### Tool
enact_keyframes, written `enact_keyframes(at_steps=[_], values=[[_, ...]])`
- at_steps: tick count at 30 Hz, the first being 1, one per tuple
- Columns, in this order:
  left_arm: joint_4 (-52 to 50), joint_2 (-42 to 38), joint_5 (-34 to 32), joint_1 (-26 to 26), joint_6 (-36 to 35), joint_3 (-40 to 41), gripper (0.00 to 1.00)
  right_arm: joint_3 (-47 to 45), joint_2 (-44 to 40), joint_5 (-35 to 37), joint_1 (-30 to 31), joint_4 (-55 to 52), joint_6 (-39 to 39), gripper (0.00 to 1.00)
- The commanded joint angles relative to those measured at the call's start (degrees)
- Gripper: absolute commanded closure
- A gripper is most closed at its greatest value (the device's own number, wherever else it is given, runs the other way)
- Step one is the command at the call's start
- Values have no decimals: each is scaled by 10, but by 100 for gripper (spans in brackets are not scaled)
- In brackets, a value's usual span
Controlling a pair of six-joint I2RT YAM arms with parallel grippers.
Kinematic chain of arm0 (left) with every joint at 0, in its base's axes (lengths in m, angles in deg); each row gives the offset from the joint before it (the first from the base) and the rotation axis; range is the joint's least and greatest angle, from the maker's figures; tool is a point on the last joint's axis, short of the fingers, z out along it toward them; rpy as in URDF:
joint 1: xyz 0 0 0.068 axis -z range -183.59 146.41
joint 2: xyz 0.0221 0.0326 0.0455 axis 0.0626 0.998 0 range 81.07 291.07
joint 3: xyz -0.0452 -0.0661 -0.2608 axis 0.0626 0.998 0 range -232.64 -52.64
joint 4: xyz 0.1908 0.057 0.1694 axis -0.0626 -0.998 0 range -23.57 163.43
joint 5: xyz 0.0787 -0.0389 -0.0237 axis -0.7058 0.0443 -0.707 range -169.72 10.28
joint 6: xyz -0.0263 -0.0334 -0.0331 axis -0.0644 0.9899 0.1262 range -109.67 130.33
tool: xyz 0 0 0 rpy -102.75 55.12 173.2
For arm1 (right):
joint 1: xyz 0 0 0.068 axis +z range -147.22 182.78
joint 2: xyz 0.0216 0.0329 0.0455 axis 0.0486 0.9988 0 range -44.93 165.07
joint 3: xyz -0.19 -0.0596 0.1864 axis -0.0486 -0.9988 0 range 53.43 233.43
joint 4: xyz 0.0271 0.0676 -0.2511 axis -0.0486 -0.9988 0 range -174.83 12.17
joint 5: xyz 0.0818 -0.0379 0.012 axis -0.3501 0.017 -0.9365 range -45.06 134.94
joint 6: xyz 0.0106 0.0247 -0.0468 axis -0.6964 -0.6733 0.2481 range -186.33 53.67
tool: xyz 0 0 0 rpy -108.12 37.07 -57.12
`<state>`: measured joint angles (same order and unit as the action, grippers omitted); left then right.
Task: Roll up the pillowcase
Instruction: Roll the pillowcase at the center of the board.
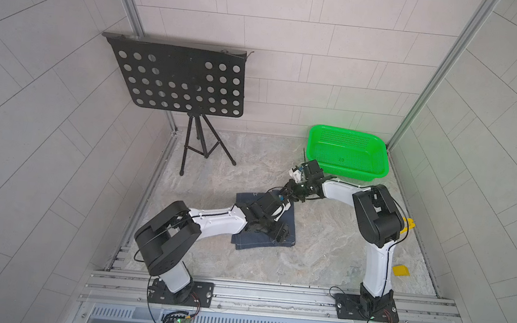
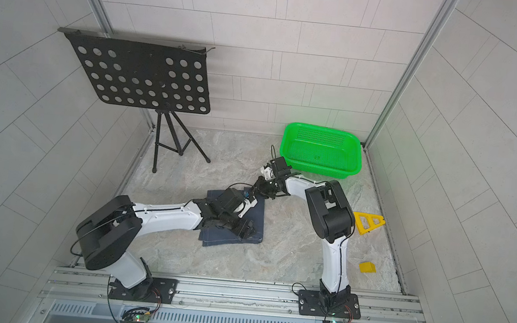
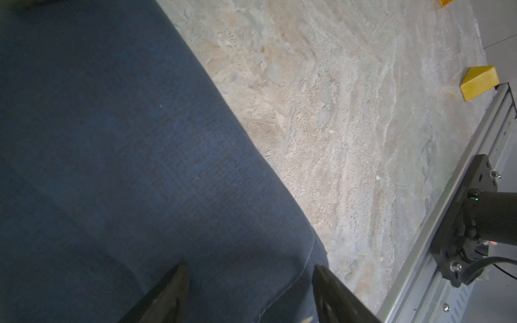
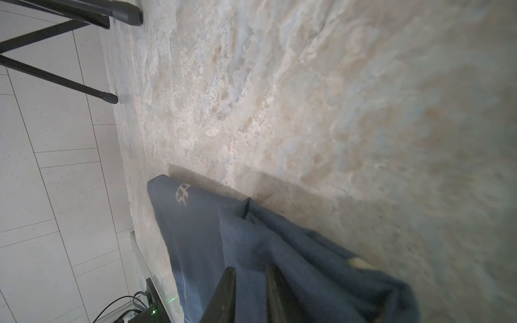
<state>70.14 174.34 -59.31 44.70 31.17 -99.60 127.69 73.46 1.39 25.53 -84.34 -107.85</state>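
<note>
The pillowcase (image 1: 252,241) (image 2: 220,239) is a dark navy cloth, folded into a rough rectangle in the middle of the table. My left gripper (image 1: 279,232) (image 2: 246,229) is low over its front right part. In the left wrist view the left gripper (image 3: 250,275) stands open, with the cloth (image 3: 126,167) and its stitched seam spanning the gap. My right gripper (image 1: 281,198) (image 2: 247,195) is at the cloth's far right corner. In the right wrist view the right gripper (image 4: 251,268) is shut on a raised, bunched fold of the pillowcase (image 4: 195,237), which shows a pale drawing.
A green basket (image 1: 314,135) stands at the back right. A black perforated music stand (image 1: 178,77) on a tripod (image 4: 109,98) is at the back left. A yellow wedge (image 1: 400,270) and a yellow triangular frame (image 2: 367,223) lie by the right wall.
</note>
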Motion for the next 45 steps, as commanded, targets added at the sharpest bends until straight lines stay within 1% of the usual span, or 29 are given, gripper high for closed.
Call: enact_keyframes(at_steps=[1, 3, 6, 8, 11, 14, 16, 18, 21, 24, 27, 31, 35, 38, 45], values=[[26, 20, 15, 1, 12, 39, 23, -9, 26, 30, 10, 27, 19, 74], [35, 25, 16, 8, 17, 56, 23, -16, 35, 40, 13, 41, 29, 73], [50, 35, 19, 10, 24, 71, 23, -27, 43, 30, 13, 69, 21, 71], [62, 41, 21, 11, 30, 75, 23, -31, 33, 23, 10, 76, 18, 70], [49, 31, 23, 10, 26, 64, 23, -31, -14, 16, 1, 62, 21, 66], [-7, -5, 18, 10, 6, 31, 21, -41, -85, 11, -20, 51, 17, 61], [-49, -35, 13, 10, -8, 3, 19, -50, -127, 9, -36, 24, 24, 57], [-86, -64, 8, 8, -15, -24, 18, -66, -166, 5, -51, -10, 42, 52], [-123, -95, 1, -4, -22, -48, 17, -112, -216, -6, -69, -40, 50, 47], [-139, -99, -16, -30, -32, -49, 17, -171, -252, -20, -75, -48, 54, 43], [-140, -72, -35, -53, -50, -50, 20, -217, -273, -26, -75, -48, 51, 42], [-125, -36, -84, -60, -71, -57, 23, -255, -267, -44, -75, -14, 25, 41], [-117, 2, -117, -59, -87, -71, 27, -266, -232, -63, -71, 32, 0, 41], [-125, 14, -151, -56, -104, -76, 28, -269, -205, -69, -65, 60, -14, 41], [-120, 32, -152, -55, -111, -61, 29, -268, -149, -85, -50, 112, -31, 42]])
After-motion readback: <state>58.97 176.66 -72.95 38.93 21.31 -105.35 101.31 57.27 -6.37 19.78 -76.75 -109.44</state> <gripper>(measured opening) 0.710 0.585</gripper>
